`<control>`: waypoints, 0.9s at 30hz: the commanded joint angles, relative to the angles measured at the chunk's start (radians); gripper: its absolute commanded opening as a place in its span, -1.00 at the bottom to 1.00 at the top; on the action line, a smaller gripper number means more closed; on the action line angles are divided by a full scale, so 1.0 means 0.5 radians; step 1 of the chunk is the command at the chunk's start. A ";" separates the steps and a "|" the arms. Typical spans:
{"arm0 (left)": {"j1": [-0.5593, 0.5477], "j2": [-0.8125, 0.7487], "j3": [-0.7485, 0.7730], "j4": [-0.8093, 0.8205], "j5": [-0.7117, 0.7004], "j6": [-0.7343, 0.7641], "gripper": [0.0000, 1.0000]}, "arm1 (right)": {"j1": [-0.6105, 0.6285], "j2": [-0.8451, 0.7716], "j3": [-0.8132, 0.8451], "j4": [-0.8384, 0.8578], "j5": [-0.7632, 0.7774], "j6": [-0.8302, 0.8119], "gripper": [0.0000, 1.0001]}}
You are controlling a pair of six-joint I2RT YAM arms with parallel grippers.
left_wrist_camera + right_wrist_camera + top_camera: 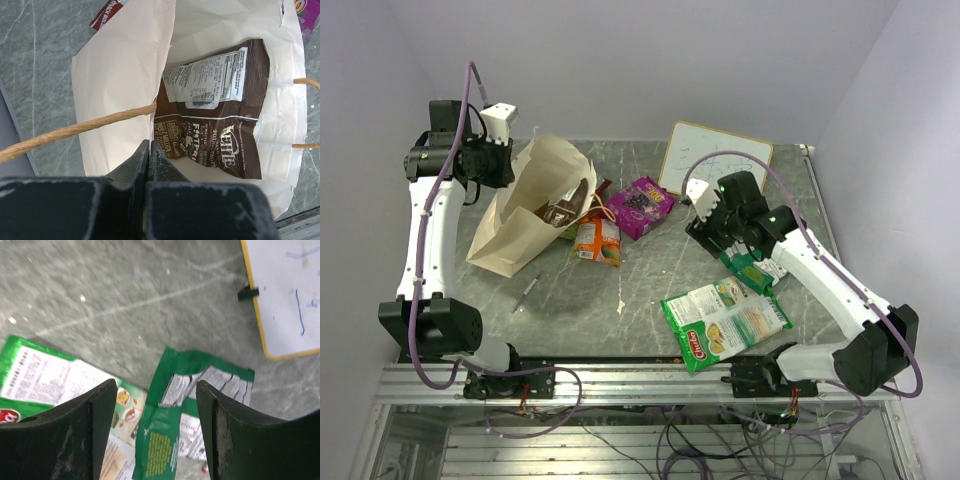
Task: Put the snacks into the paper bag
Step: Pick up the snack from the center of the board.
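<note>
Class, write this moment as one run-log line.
left gripper: shut on paper bag rim | right gripper: open over green packet | brown packet: inside paper bag | orange packet, purple packet: on table

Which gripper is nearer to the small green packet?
Right. The right gripper hovers open above the small green packet; the left gripper is far off, clamped on the rim of the paper bag.

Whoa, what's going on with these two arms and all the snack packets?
Two robot arms are packing up. The left claw is shut on the rim of the paper bag, holding its mouth open; a brown packet is already inside. The right claw hangs open over a small green packet beside a big green-and-white packet. An orange packet and a purple packet lie on the table by the bag's mouth.
</note>
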 commanded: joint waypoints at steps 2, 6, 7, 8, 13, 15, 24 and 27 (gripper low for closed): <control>0.007 -0.027 0.020 0.006 0.070 0.010 -0.86 | -0.006 -0.088 -0.192 -0.003 0.400 -0.090 0.29; 0.006 -0.027 0.019 0.003 0.082 0.010 -0.86 | -0.007 -0.096 -0.357 0.133 0.635 -0.136 0.32; 0.002 -0.029 0.016 0.001 0.083 0.011 -0.86 | -0.007 -0.087 -0.382 0.144 0.664 -0.133 0.33; 0.001 -0.028 0.011 -0.002 0.084 0.013 -0.86 | -0.007 -0.075 -0.394 0.149 0.679 -0.131 0.34; -0.002 -0.027 -0.003 -0.005 0.080 0.008 -0.86 | -0.006 -0.065 -0.543 0.204 0.724 -0.113 0.44; -0.003 -0.032 -0.009 -0.004 0.085 0.010 -0.86 | 0.015 -0.068 -0.600 0.251 0.756 -0.103 0.63; -0.007 -0.037 -0.011 -0.004 0.126 0.007 -0.86 | 0.057 0.049 -0.773 0.488 0.924 -0.103 0.64; -0.009 -0.036 -0.018 -0.004 0.134 0.008 -0.86 | 0.057 0.100 -0.779 0.547 1.002 -0.108 0.53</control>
